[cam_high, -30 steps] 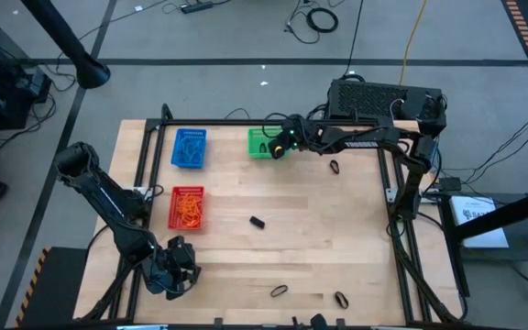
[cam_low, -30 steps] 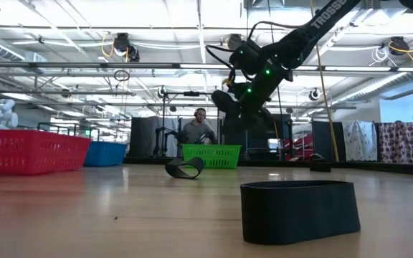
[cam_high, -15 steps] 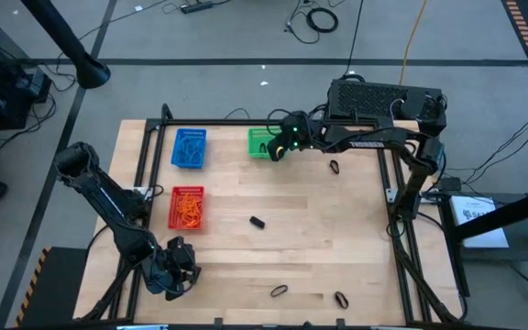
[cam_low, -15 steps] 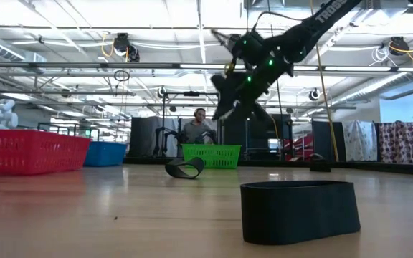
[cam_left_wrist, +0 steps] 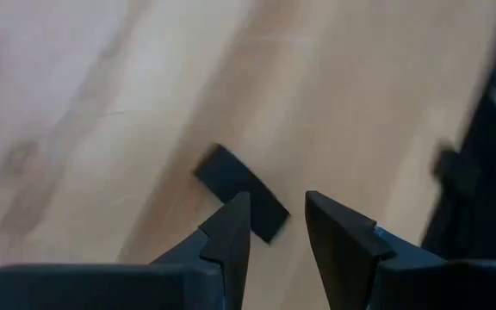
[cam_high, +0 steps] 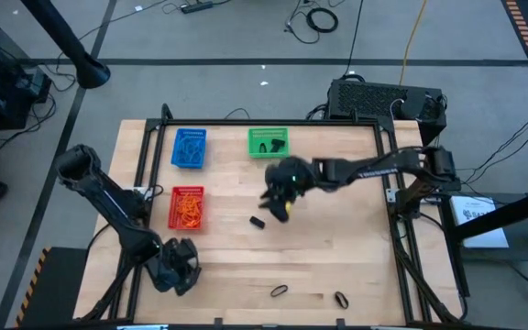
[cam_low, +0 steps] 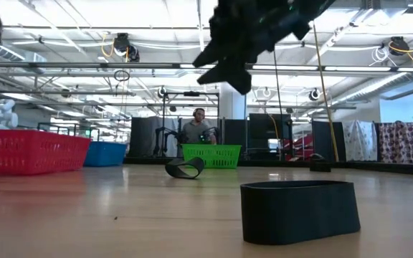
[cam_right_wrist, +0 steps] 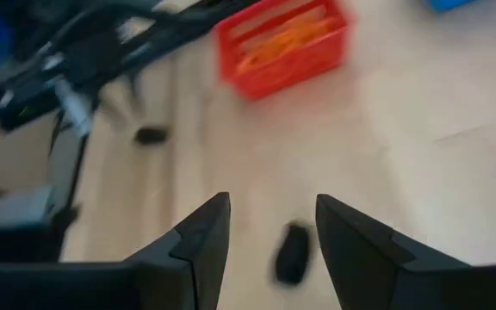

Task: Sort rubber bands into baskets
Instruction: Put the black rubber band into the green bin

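Observation:
Three baskets stand on the table: green at the middle of the back edge, blue [cam_high: 189, 148] and red [cam_high: 187, 207] at the left, the red one holding orange rubber bands [cam_right_wrist: 282, 39]. Black rubber bands lie loose on the wood: one in the middle [cam_high: 257, 221], two near the front edge [cam_high: 279, 291] [cam_high: 340, 299]. My right gripper [cam_high: 275, 203] hangs open over the middle of the table, just right of the middle band [cam_right_wrist: 291, 254], clear of it. My left gripper [cam_high: 177, 272] stands open at the near left corner, pointing down at the bare wood.
The middle black band lies on the wood ahead of my left gripper [cam_left_wrist: 275, 207]. The table's black frame runs along its edges [cam_high: 388, 183]. A person [cam_low: 198, 129] sits in the room beyond the green basket [cam_low: 211, 155]. Open wood lies right of the middle.
My right gripper has swung away from the green basket toward the table's near side and the middle, rising somewhat and turning, and now hangs beside the middle black band. The bands and baskets have stayed where they were.

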`<state>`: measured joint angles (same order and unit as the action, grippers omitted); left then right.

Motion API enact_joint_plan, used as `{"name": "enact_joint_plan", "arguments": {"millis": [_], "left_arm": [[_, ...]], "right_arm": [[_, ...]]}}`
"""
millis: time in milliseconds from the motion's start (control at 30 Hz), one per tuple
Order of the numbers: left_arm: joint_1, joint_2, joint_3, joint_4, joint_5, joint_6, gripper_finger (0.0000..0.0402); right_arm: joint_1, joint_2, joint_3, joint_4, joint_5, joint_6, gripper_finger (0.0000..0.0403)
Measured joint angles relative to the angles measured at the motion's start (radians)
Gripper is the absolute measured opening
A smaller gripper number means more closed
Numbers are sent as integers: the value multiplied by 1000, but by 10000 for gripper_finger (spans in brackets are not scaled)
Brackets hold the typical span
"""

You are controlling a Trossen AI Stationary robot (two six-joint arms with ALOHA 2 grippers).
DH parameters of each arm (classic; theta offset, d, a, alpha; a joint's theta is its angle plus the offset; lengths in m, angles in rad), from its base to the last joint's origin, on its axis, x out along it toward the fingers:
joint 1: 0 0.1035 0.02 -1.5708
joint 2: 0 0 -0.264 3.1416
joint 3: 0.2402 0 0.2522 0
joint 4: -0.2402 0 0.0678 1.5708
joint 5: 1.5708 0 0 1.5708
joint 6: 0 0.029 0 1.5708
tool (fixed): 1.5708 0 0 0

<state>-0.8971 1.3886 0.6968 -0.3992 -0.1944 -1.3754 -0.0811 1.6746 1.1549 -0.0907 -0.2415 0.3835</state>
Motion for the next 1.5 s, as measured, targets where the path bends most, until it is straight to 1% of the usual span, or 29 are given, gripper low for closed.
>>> {"name": "enact_joint_plan", "arguments": {"millis": [67,133,300,467,600,733,800,1000,1100,1233,1500], "left_arm": [[18,8,0,-10,3,-104,121],[41,14,0,7,17,-166,121],[97,17,0,-14,67,-251,121],[122,17,0,-15,95,-262,121],[115,17,0,-23,157,-269,121],[106,18,0,-96,162,-296,121],[101,20,0,-107,163,-312,121],[95,38,0,-88,168,-311,121],[95,71,0,-82,193,-310,121],[95,108,0,-18,220,-263,121],[103,95,0,6,203,-206,121]], "right_arm": [[52,-5,0,-17,2,8,166],[97,-11,0,-46,3,19,166],[171,-14,0,-86,17,19,166],[218,-14,0,-131,111,12,166],[235,-14,0,-157,131,-7,166],[255,-14,0,-179,174,-8,166],[264,-14,0,-176,191,-10,166],[286,-14,0,-177,195,-14,166],[293,-14,0,-177,196,-25,166],[299,-14,0,-176,197,-29,166],[299,-14,0,-176,198,-30,166]]}}
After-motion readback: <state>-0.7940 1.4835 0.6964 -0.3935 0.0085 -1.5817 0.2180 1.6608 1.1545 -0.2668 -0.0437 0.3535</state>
